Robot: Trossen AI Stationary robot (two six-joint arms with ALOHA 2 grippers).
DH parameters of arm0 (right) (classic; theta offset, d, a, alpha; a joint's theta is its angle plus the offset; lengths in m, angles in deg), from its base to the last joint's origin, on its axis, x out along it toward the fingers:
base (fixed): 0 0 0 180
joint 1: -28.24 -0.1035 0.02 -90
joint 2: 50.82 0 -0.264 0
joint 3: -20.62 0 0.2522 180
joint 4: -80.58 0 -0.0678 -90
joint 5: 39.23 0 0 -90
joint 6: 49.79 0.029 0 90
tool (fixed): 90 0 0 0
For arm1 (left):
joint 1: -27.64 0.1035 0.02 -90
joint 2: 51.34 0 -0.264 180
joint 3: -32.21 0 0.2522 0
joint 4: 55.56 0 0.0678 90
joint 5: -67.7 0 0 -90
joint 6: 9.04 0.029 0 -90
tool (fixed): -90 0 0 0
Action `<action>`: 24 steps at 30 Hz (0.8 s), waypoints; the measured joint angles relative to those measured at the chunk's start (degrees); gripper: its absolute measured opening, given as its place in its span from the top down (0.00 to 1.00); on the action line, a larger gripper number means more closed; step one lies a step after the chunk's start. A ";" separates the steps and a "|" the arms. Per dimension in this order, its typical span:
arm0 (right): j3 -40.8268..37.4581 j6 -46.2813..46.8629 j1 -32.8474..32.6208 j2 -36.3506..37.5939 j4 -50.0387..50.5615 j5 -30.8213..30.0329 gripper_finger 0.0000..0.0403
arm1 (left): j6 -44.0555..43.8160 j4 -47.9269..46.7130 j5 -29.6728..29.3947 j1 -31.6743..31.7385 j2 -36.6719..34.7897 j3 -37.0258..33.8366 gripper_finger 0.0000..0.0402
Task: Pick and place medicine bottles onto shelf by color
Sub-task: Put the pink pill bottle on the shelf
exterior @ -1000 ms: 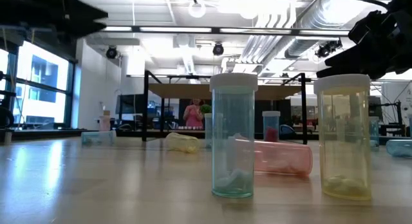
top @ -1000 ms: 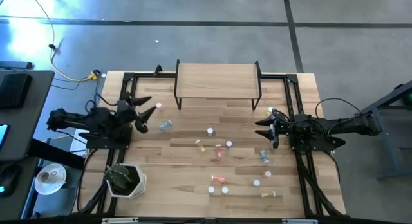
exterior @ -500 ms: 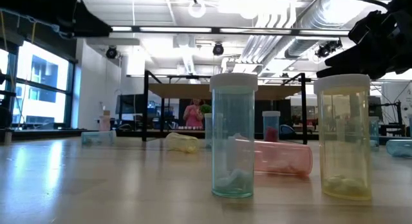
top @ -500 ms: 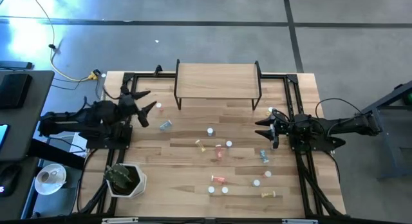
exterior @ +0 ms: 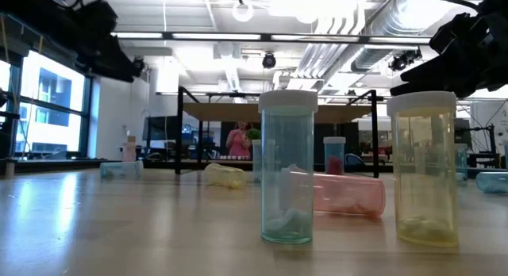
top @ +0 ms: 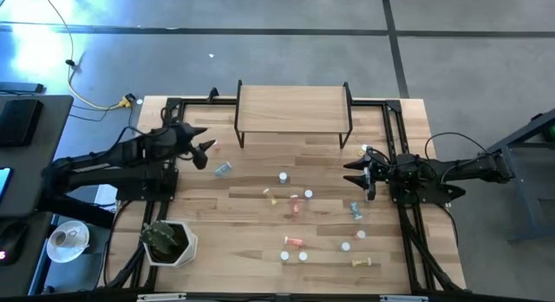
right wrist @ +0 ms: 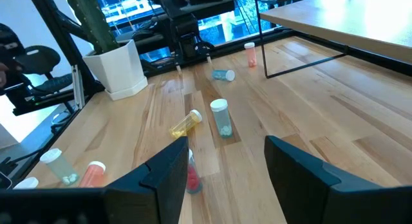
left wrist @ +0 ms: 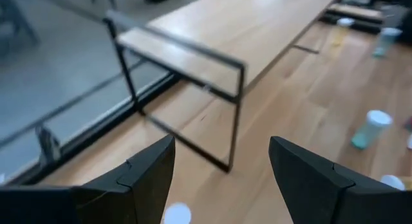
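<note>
1. Left gripper open wide, empty; hovering just beside shelf leg.
2. Red bottle upright, directly below jaws; right gripper open, empty, far.

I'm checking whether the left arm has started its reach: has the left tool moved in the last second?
Yes. In the low view the left tool, open and empty, has moved down, toward the table.

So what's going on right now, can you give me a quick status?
Left gripper open, empty, near the shelf's left leg. Right gripper open, empty, waiting at table's right. Medicine bottles all scattered on table; shelf bare. Nothing blocking.
</note>
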 joint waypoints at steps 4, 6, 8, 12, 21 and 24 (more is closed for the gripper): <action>0.00 0.00 0.00 0.01 0.02 0.00 0.52 | -5.08 0.04 -0.02 2.29 4.27 0.00 0.40; 0.00 0.00 -0.01 0.01 0.00 0.01 0.52 | -7.81 0.05 -0.04 3.16 6.55 0.00 0.40; 0.00 0.00 -0.01 0.01 0.01 0.01 0.52 | -10.48 0.06 -0.04 3.95 8.73 -0.02 0.40; 0.00 0.00 0.00 0.01 0.00 0.01 0.52 | -15.34 0.06 -0.02 5.48 12.21 -0.02 0.40; 0.00 0.00 -0.01 0.02 0.00 0.01 0.52 | -23.42 1.07 -0.01 8.55 16.52 -0.02 0.40; 0.00 0.00 -0.01 0.00 0.02 0.00 0.52 | -24.99 1.42 0.00 9.52 18.39 -0.02 0.40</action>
